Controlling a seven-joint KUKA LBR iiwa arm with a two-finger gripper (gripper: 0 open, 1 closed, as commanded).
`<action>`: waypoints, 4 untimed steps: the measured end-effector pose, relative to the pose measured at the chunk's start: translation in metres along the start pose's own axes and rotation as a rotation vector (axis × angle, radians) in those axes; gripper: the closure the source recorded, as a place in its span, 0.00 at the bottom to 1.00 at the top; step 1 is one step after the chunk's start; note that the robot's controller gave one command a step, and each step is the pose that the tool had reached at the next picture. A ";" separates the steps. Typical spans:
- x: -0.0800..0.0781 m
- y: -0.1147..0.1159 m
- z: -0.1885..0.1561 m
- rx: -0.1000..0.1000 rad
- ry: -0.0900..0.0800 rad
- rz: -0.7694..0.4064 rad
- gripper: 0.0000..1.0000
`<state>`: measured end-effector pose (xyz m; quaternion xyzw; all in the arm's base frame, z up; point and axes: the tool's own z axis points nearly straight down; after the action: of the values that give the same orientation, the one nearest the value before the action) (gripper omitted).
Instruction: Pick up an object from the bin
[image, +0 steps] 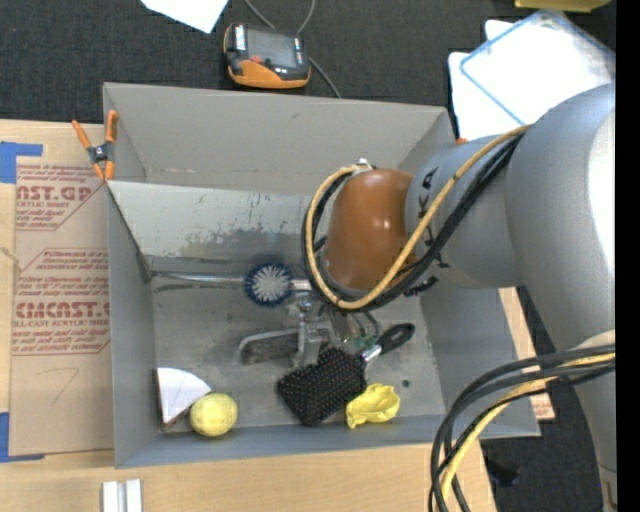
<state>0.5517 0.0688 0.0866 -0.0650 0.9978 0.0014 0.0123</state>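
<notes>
hand low over a grey metal piece

the hand (313, 330) hangs low in the middle of the bin (130, 300). i cannot tell if it is open or closed. a grey metal piece (262, 346) starts right under it. that piece lies flat, and its long way runs sideways from the hand, away from the arm. just in front of the hand lies a black net thing (320, 388), set slantwise, with a yellow crumpled lump (372, 405) touching it. i think the grey piece is the nearest one.
</notes>
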 end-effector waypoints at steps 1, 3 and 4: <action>0.000 0.000 0.000 0.000 0.000 0.000 1.00; 0.000 0.000 0.000 0.000 -0.001 0.000 1.00; 0.000 0.000 0.000 -0.001 -0.001 0.000 1.00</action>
<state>0.5519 0.0688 0.0867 -0.0647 0.9978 0.0017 0.0127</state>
